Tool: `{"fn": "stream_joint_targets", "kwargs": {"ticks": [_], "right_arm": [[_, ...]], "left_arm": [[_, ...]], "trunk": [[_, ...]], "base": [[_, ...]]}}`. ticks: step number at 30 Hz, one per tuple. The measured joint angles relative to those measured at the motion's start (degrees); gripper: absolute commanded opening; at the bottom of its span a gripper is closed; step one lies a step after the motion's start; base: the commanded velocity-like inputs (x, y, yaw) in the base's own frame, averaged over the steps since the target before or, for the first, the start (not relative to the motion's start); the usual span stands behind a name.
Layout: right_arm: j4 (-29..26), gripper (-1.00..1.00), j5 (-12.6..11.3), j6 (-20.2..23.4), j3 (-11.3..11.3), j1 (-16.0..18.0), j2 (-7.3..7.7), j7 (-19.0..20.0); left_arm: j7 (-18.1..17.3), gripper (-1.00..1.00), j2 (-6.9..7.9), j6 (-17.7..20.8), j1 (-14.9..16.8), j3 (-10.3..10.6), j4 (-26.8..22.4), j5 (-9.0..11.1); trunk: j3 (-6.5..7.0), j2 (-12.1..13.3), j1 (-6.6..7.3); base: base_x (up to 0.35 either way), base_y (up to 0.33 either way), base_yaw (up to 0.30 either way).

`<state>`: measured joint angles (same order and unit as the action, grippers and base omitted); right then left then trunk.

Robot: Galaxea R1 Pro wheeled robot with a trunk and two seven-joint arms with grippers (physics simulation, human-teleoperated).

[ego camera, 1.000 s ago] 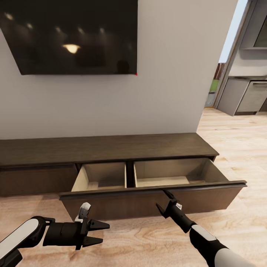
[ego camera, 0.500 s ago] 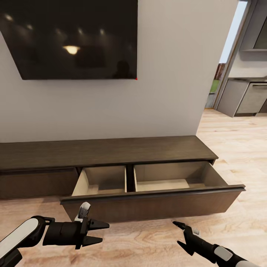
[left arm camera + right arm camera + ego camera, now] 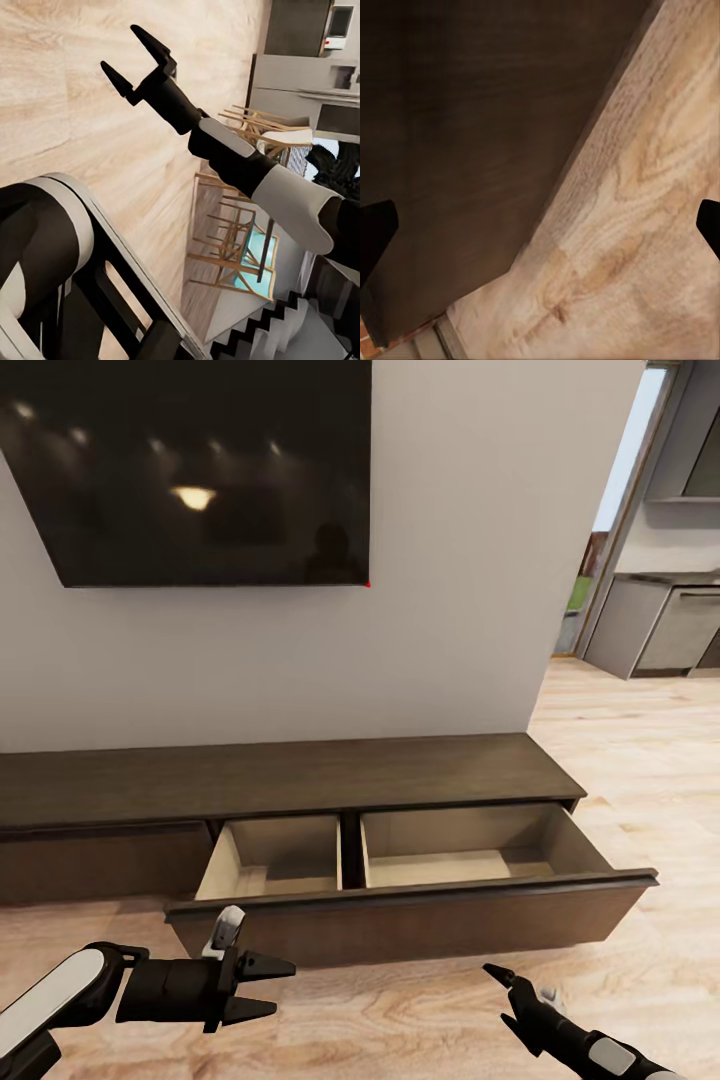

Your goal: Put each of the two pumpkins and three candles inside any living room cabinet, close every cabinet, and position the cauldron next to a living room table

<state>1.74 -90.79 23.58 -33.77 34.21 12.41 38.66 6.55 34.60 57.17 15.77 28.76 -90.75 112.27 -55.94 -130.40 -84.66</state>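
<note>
The cabinet (image 3: 300, 775) stood against the wall under the TV (image 3: 190, 470), its wide drawer (image 3: 410, 910) pulled out and bare inside. In front of that drawer, both over the floor (image 3: 640, 780), the left gripper (image 3: 268, 988) and right gripper (image 3: 513, 992) were spread wide, holding nothing.

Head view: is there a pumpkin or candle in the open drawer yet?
No. The pulled-out drawer of the cabinet shows two bare pale beige compartments, with nothing lying in the parts that can be seen.
</note>
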Motion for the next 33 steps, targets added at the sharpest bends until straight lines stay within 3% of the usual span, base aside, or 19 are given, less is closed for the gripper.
{"fn": "stream_joint_targets", "kwargs": {"ticks": [33], "right_arm": [[0.61, 1.0, -0.02, -1.03, 0.01, -0.01, 0.0, -0.31]], "left_arm": [[0.27, 1.0, -0.45, -0.18, 0.03, 0.0, 0.08, -0.62]], "trunk": [[5.92, 13.24, 7.25]], "base": [[0.0, 0.0, 0.0]]}}
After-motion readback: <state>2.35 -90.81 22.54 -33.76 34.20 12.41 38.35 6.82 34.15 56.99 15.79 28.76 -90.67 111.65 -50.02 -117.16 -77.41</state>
